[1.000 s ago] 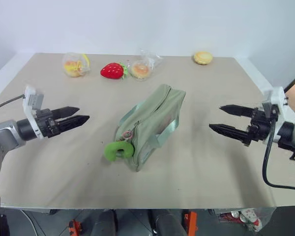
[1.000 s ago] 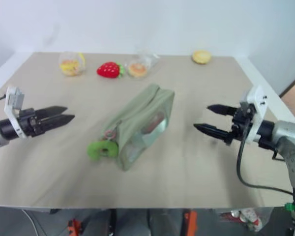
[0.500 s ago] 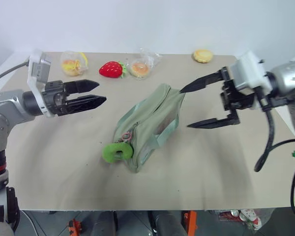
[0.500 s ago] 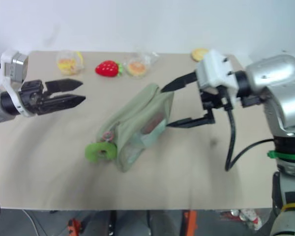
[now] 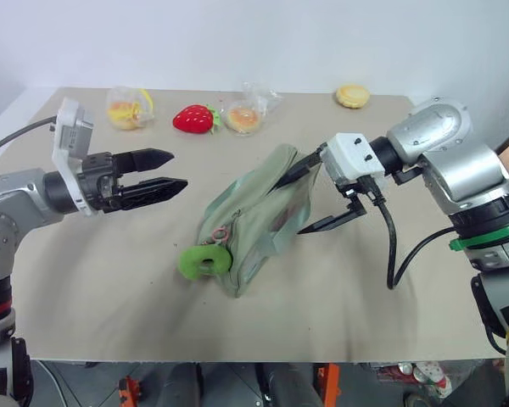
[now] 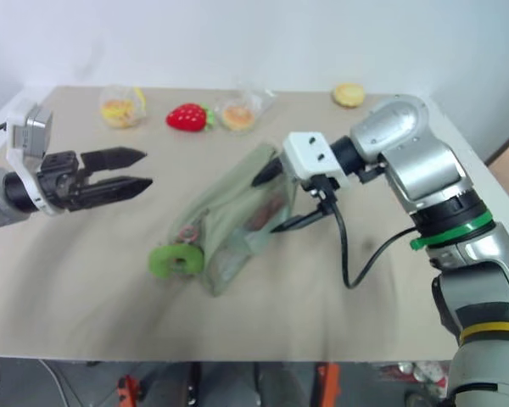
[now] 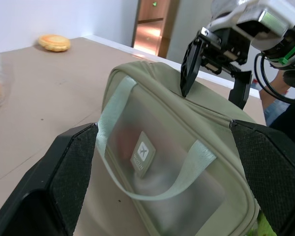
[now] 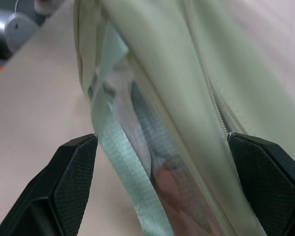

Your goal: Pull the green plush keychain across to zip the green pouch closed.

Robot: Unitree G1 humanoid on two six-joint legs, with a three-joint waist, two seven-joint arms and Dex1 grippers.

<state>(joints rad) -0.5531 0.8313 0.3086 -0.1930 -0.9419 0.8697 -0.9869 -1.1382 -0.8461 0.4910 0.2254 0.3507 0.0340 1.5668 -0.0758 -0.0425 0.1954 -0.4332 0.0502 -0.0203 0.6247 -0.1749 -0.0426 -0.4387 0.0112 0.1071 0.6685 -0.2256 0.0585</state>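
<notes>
Sage-green pouch (image 7: 187,147) bears a small unreadable label (image 7: 142,153); both grippers' jaws gape, empty.

A beige table (image 5: 93,280) with a pale edge takes up most of the scene. Behind it, at twelve o'clock, stands a plain white wall (image 5: 254,38), evenly lit, without windows. In the left wrist view a brown doorway (image 7: 155,24) shows beyond the table's far edge, a small green light (image 7: 154,4) glowing above it.
</notes>
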